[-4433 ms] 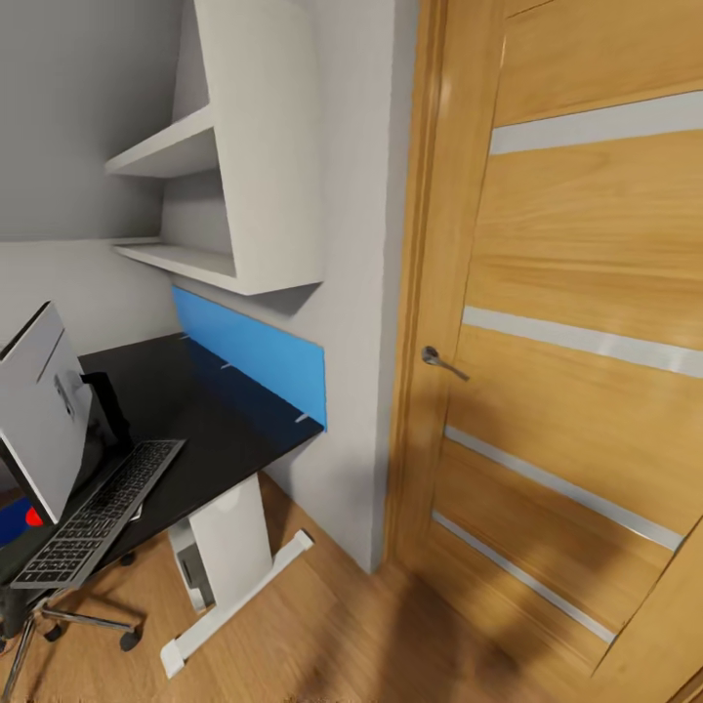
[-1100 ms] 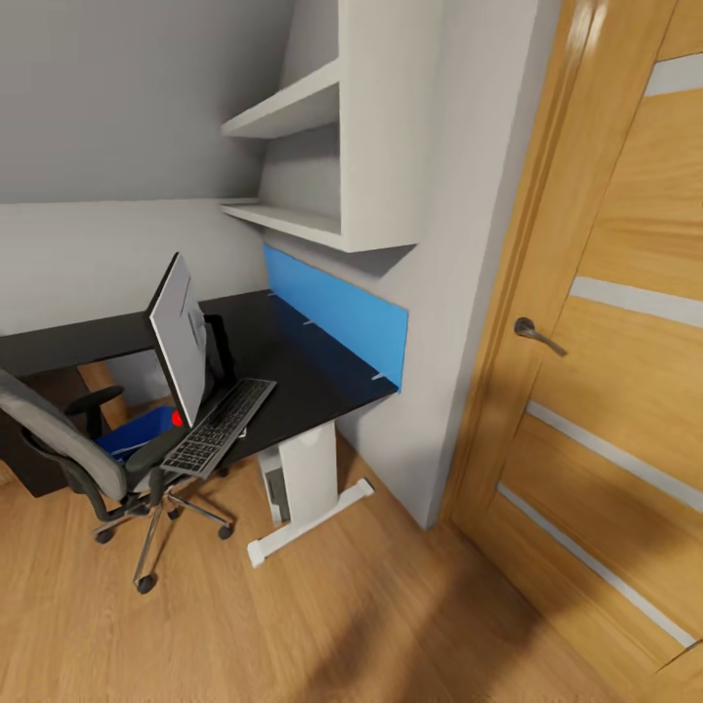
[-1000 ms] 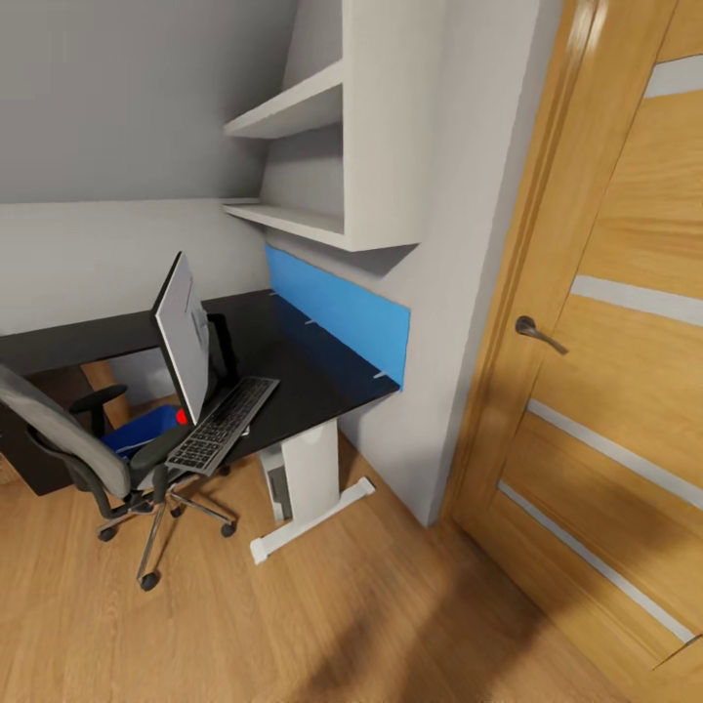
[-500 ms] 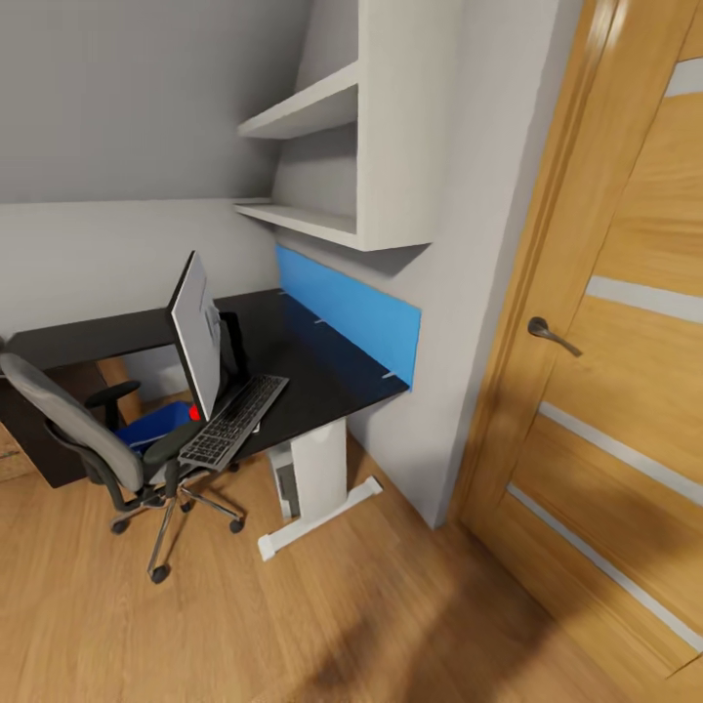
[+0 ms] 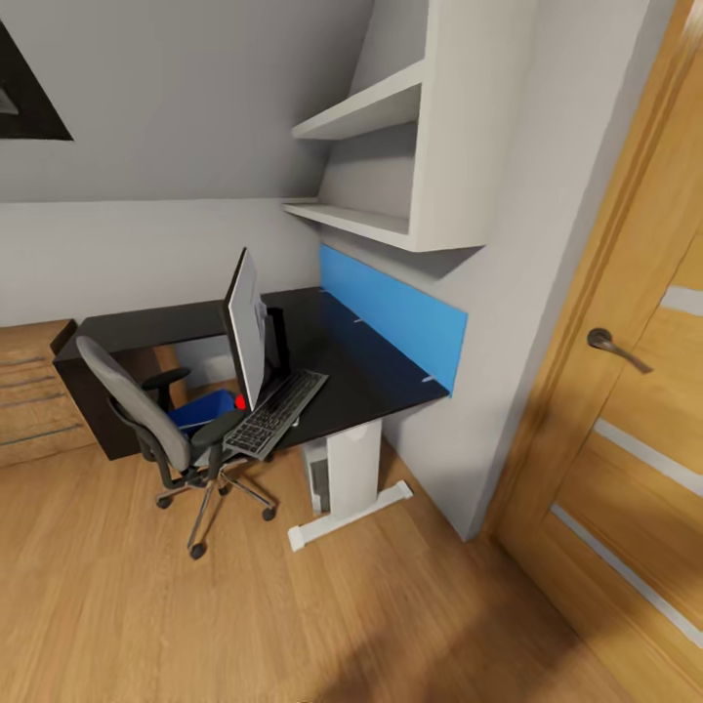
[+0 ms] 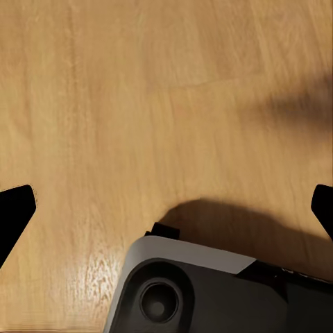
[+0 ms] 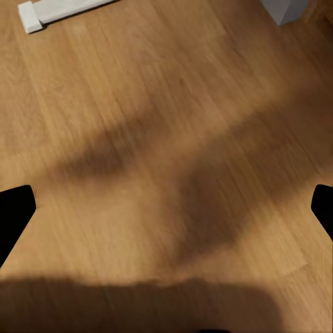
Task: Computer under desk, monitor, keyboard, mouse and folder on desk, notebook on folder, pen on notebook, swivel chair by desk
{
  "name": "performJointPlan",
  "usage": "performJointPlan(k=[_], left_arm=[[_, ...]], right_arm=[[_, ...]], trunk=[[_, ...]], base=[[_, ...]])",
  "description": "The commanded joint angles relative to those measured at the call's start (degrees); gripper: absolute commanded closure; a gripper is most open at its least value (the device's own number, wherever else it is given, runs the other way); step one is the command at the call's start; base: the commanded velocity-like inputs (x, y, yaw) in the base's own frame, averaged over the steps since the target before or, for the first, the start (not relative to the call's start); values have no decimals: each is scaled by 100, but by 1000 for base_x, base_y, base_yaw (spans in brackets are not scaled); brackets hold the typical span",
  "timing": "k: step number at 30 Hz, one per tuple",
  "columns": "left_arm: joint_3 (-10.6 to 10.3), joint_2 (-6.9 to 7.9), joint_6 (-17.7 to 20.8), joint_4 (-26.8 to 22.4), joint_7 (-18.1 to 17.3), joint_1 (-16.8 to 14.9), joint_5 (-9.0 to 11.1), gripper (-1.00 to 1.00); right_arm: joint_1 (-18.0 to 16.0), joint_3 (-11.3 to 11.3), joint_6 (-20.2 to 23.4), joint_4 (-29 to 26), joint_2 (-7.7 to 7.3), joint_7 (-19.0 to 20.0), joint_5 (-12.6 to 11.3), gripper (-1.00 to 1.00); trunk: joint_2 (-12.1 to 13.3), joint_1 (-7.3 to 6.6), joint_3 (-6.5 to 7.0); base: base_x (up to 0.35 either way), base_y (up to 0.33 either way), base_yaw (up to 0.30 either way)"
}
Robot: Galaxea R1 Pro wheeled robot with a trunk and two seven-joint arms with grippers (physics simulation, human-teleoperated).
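Wood floor runs across the room from me to the desk, which stands against the grey wall with its blue back panel under two white shelves. To my right is a wooden door with a metal handle. On the desk the monitor stands edge-on to me, its red dot at the lower corner, and the keyboard lies just beside its stand, one end jutting past the front edge of the desk. The chair stands right at that edge, its backrest turned toward the left side of the room, and the folder shows as a blue patch on its seat, touching the seat and partly hidden by the armrest. Beneath the desk, by the white leg, a pale grey box sits on the floor; I take it for the computer, though little of it shows. A light-wood dresser stands at the far left. All of these lie well apart from my grippers. My left gripper hangs above bare floor with its fingertips spread wide, nothing between them, a dark part of my own body below it. My right gripper is likewise spread wide and holds nothing, over shadowed floor, with the foot of the desk leg well beyond it.
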Motion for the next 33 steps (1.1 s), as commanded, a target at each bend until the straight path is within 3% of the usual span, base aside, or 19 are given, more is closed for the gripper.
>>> performJointPlan(k=[1,8,19,30,32,33], left_arm=[[6,4,-12,-9,7,1,-4,-100],[-7,-4,-23,-17,3,1,-19,-100],[3,-3,27,-14,11,1,-5,-100],[2,3,80,-93,13,1,3,-100],[1,7,413,-446,32,1,3,-100],[1,3,784,-732,42,1,3,-100]], right_arm=[[-3,11,-7,4,1,-55,54,-100],[-3,6,-251,7,-4,-55,54,-100],[-3,6,-697,23,-15,-55,54,-100],[-6,-8,-725,21,-15,-55,40,-100],[-5,2,-723,5,-9,-51,51,-100],[-4,4,-711,-12,-4,-54,58,-100]], trunk=[[-4,0,-4],[-4,0,34],[-4,0,132],[-445,242,4],[-525,286,-30],[-565,308,-48]], base=[[0,0,274],[0,0,209],[0,0,9],[0,0,8],[0,0,3],[0,0,2]])
